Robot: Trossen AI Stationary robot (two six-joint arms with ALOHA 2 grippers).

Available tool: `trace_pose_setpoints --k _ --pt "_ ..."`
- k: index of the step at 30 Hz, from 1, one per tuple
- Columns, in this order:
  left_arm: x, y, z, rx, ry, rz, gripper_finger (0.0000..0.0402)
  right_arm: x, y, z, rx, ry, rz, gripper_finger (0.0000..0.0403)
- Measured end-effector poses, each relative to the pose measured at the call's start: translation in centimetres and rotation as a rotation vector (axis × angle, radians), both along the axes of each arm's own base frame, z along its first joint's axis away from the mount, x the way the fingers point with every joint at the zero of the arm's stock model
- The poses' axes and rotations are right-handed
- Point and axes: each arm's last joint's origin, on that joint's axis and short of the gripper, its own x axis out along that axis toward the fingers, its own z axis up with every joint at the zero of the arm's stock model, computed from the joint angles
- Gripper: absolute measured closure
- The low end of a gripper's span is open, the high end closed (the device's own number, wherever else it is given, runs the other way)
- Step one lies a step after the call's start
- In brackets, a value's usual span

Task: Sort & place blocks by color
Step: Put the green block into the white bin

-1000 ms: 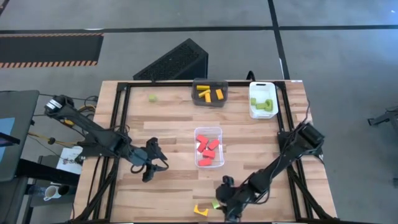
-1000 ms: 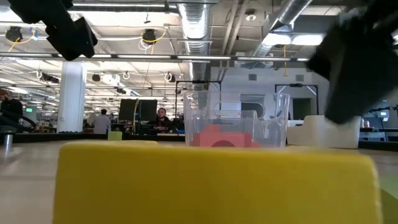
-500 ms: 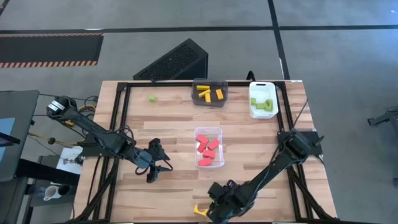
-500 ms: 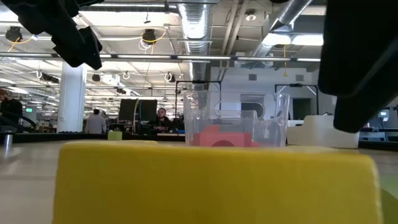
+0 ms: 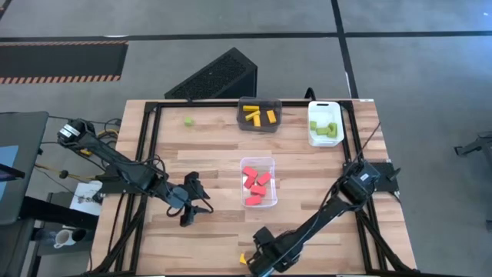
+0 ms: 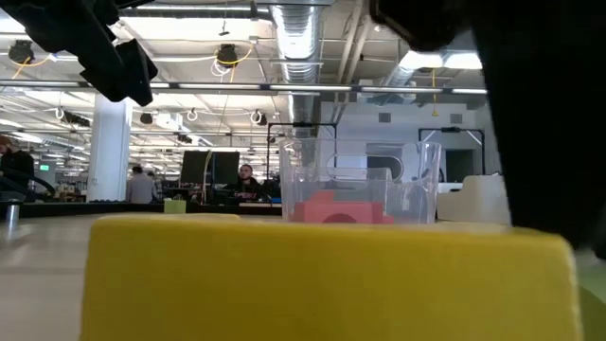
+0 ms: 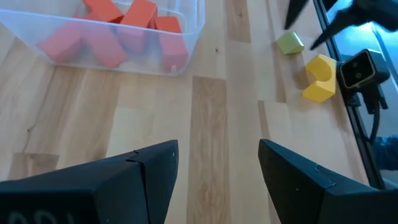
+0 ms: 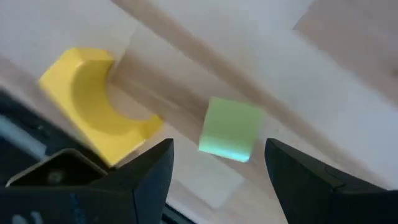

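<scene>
1. The right jaws (image 8: 214, 180) stood apart over the near edge of the counter (image 5: 215, 238), holding nothing. The light green cube (image 8: 230, 129) lay just ahead of them and roughly on their centre line, a little toward one finger. A closing squeeze that met it off-centre could have spun it or pushed it out of the gap.

2. The yellow arched block (image 8: 98, 104) sat near the green cube, off to one side of the right jaws. One finger looked likely to come down close to it. It could have been nudged toward the counter's edge, or pinched together with the cube, which would send two colours to one bin.

3. Both loose pieces lay close to the counter's near edge and to the small camera unit (image 7: 356, 70) there. A sideways shove could have sent either off the counter or against that unit.

4. The left jaws (image 7: 217, 171) hung apart and empty above bare wood, with the clear bin (image 7: 189, 38) of red blocks (image 7: 121, 28) ahead of them and off to one side. A reach toward the same two pieces could have crossed the right arm.

5. A lone green block (image 5: 188, 121) lay far from both jaws, well apart from the dark bin (image 5: 259, 124) of yellow pieces and the white bin (image 5: 314, 123) of green ones. It could have been overlooked.
</scene>
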Motion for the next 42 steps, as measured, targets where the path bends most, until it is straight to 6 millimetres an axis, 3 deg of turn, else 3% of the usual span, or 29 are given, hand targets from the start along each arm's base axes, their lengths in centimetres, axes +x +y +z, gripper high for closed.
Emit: trace_pose_setpoints --k 17,21,29,31,36,42 --pt "0.0 0.0 0.0 0.000 0.005 -0.017 0.0198 0.6 0.2 -1.9 0.032 0.028 -0.022 0.0142" --pt "0.0 0.0 0.0 0.004 0.004 -0.020 0.0198 0.5 0.1 -2.0 0.009 0.037 -0.019 0.0177" --pt "-0.1 0.0 -0.1 0.036 0.003 -0.023 0.0198 0.0 -0.7 -1.1 -0.097 0.029 0.057 0.0292" --pt "-0.2 0.1 -0.2 0.049 0.012 -0.016 0.0198 -0.4 -1.3 0.2 -0.139 0.025 0.072 0.0292" --pt "-0.2 0.1 -0.2 0.045 0.015 -0.005 0.0198 -2.0 -3.3 6.3 -0.200 -0.020 0.120 0.0290" --pt "-0.1 0.3 -0.1 0.034 0.000 0.060 0.0198 -4.6 -9.0 13.7 -0.316 -0.026 0.127 0.0272"
